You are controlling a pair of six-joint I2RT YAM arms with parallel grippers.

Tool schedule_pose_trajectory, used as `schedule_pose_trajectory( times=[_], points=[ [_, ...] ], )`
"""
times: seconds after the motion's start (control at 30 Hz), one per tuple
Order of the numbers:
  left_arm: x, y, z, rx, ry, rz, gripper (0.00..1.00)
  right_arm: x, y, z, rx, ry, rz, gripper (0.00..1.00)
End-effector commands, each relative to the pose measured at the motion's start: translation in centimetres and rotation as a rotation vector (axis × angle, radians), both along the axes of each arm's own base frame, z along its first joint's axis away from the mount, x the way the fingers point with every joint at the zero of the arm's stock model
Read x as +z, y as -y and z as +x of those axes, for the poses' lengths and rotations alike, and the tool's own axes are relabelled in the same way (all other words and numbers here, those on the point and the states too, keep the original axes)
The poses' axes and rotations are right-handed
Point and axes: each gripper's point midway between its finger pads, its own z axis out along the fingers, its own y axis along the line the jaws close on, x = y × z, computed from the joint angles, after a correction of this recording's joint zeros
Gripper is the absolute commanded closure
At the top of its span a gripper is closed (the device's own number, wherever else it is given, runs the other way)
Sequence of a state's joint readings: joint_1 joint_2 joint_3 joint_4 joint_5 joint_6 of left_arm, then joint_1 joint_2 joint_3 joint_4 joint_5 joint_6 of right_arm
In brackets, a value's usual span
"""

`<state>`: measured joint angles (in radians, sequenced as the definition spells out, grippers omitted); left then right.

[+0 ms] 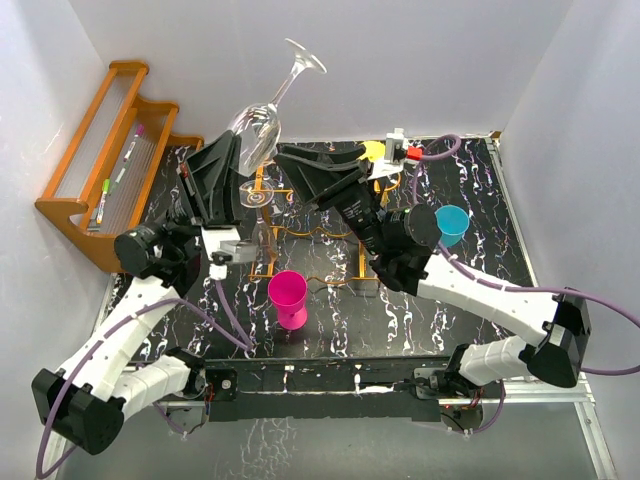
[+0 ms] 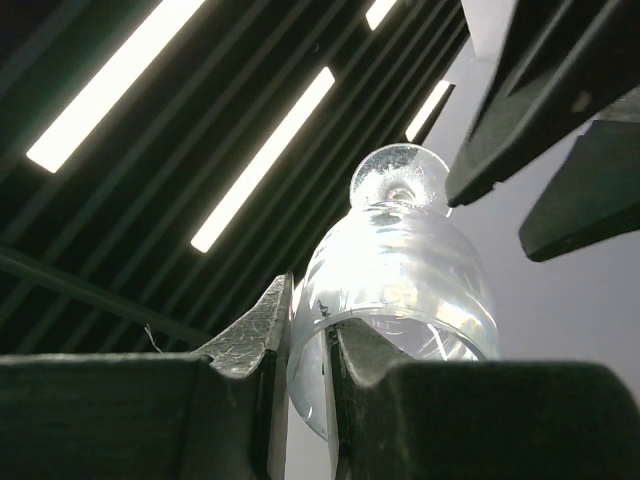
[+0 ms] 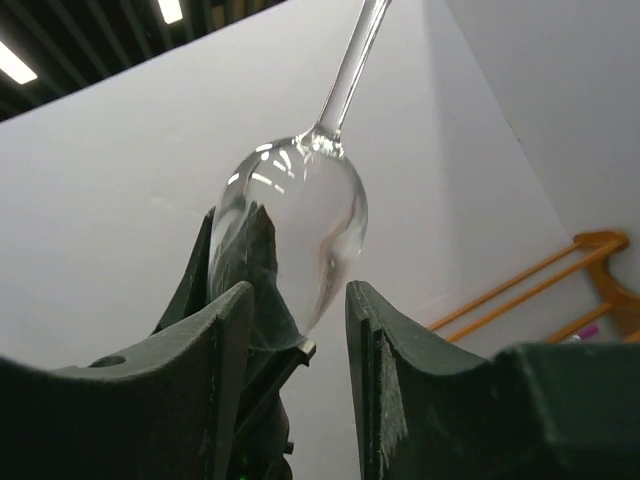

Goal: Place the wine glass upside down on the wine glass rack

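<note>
— Glass wall, pinched: that is what sits between the 2 fingers of the left gripper (image 2: pixel 305 335), 1 inside the bowl and 1 outside, clamped on the rim of the wine glass (image 2: pixel 400 270).
— And the right gripper (image 3: pixel 298 300)?
— Its jaws stand apart, both fingers to the right of the bowl, not yet around it. Whether the tips touch it, I cannot tell.
— Where is the glass relative to the wine glass rack (image 1: pixel 361 258)?
— In the air above the rack's rear-left part. It is tilted, mouth down toward the rack, foot up and leaning toward the back wall. It is not yet seated.
— Which step, then?
— I'd judge a handover, or a 2-arm steadying, ahead of the lowering. The next move calls for a sure hold, then straightening the glass and easing it into the rack's frame without striking the thin wire.
— What does 1 view give that another lacks?
— Only the top camera shows the rack, with the pink cup (image 1: pixel 288 297) in front of it, the blue cup (image 1: pixel 452 224) to its right and the wooden stepped rack (image 1: pixel 110 160) to its left. Both wrists show the finger inside the bowl. The right wrist shows the stem but cuts off the foot.
</note>
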<state>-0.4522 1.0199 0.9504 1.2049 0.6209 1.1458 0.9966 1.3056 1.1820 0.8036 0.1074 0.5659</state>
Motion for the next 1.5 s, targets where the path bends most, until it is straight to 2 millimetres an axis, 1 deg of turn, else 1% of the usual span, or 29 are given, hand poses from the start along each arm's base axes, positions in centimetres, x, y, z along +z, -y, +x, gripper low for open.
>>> schedule_pose_trajectory(
  times=[0.0, 0.13, 0.27, 0.33, 0.47, 0.7, 0.87, 0.97, 1.07, 1.13, 1.23, 1.37, 1.47],
  points=[
    [1.2, -1.0, -4.7, 0.041, 0.213, 0.013, 1.0, 7.4, 4.4, -2.7, 0.024, 0.131, 0.269, 0.57],
    [0.0, -0.4, -5.0, 0.036, 0.231, 0.045, 1.0, 7.8, 4.7, -2.7, 0.02, 0.148, 0.301, 0.55],
    [-0.2, -0.3, -4.9, 0.038, 0.224, 0.041, 1.0, 7.9, 4.6, -2.1, -0.002, 0.135, 0.303, 0.55],
    [-0.1, -0.2, -4.8, 0.037, 0.221, 0.038, 1.0, 7.8, 4.2, -1.7, -0.008, 0.128, 0.289, 0.55],
    [-0.3, -0.1, -4.3, 0.042, 0.204, 0.033, 1.0, 7.5, 3.2, -0.4, -0.033, 0.097, 0.271, 0.55],
    [-0.8, 0.1, -4.1, 0.043, 0.19, 0.044, 1.0, 6.9, 3.1, 1.2, -0.086, 0.038, 0.264, 0.54],
    [-1.1, 0.2, -4.1, 0.045, 0.185, 0.05, 1.0, 6.7, 3.1, 1.4, -0.099, 0.025, 0.254, 0.51],
    [-1.5, 0.4, -4.1, 0.038, 0.193, 0.061, 1.0, 6.5, 2.5, 1.7, -0.092, 0.02, 0.237, 0.49],
    [-2.0, 0.7, -4.1, 0.035, 0.197, 0.073, 1.0, 5.9, 1.7, 2.5, -0.104, -0.01, 0.201, 0.47],
    [-2.2, 0.8, -4.1, 0.035, 0.197, 0.079, 1.0, 5.6, 1.5, 2.7, -0.102, -0.016, 0.197, 0.47],
    [-2.4, 0.9, -4.0, 0.04, 0.201, 0.085, 1.0, 5.5, 1.3, 2.6, -0.085, -0.01, 0.196, 0.56],
    [-2.3, 0.9, -3.7, 0.061, 0.208, 0.09, 1.0, 5.3, 0.9, 2.4, -0.059, -0.01, 0.191, 0.59],
    [-2.1, 0.9, -3.6, 0.067, 0.21, 0.087, 1.0, 5.0, 0.9, 2.5, -0.058, -0.019, 0.191, 0.76]
  ],
)
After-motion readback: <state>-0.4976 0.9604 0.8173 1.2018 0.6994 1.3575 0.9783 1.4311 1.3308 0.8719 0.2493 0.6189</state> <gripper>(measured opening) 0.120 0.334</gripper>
